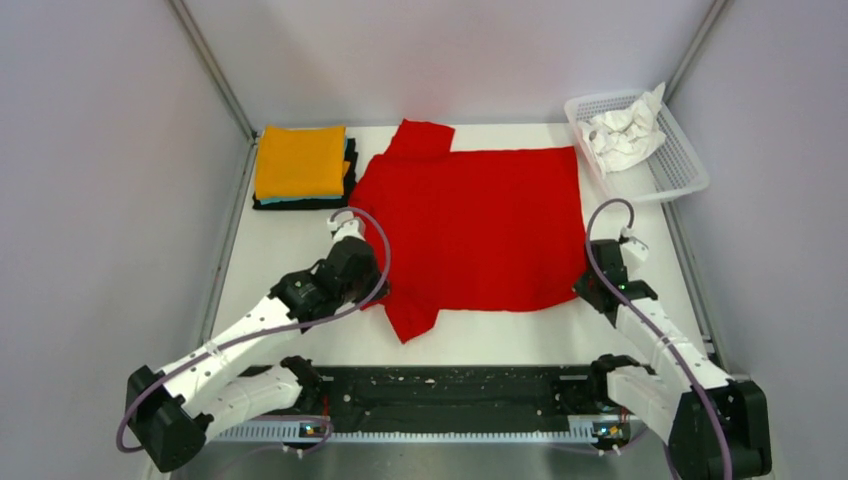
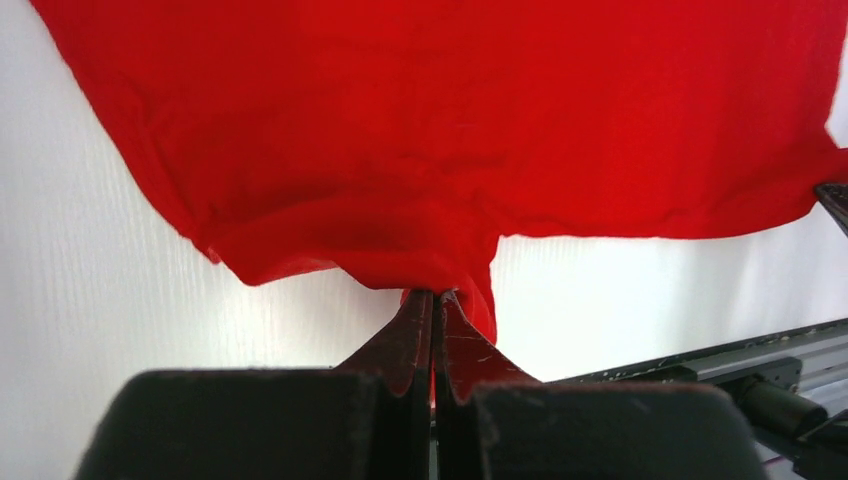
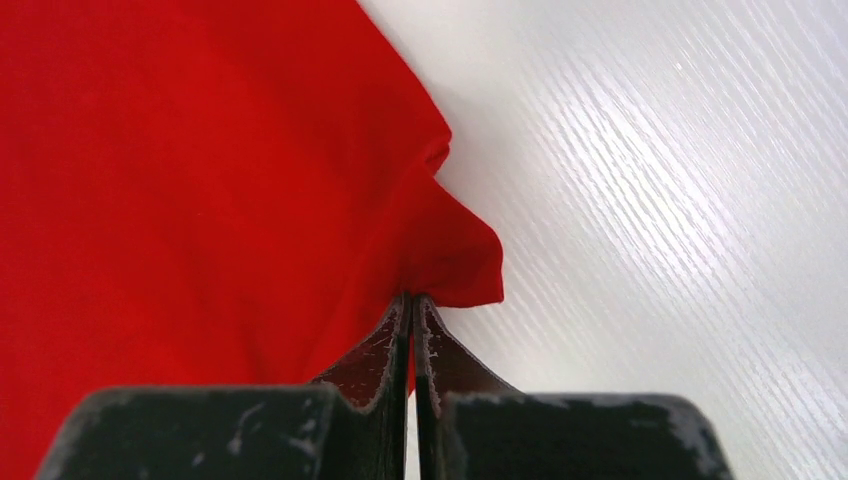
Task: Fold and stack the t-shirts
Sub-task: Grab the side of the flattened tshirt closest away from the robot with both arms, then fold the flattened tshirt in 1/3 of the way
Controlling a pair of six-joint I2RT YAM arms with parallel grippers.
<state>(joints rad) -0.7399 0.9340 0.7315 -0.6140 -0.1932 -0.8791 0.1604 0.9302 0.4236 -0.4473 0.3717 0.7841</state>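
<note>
A white table (image 1: 290, 240) inside grey walls; a red t-shirt (image 1: 480, 225) lies flat at its centre, long axis left to right; the left gripper (image 2: 434, 295) pinches its near edge by the sleeve, the right gripper (image 3: 411, 298) its near hem corner; the body stretches away from both jaws.

Under the orange shirt (image 1: 300, 160) you see only thin edges of the teal shirt (image 1: 300, 198) and black shirt (image 1: 300, 205). Both wrist views crop the red shirt (image 2: 450, 120). The white cloth (image 1: 622, 135) in the basket (image 1: 680, 170) is too crumpled to identify.
</note>
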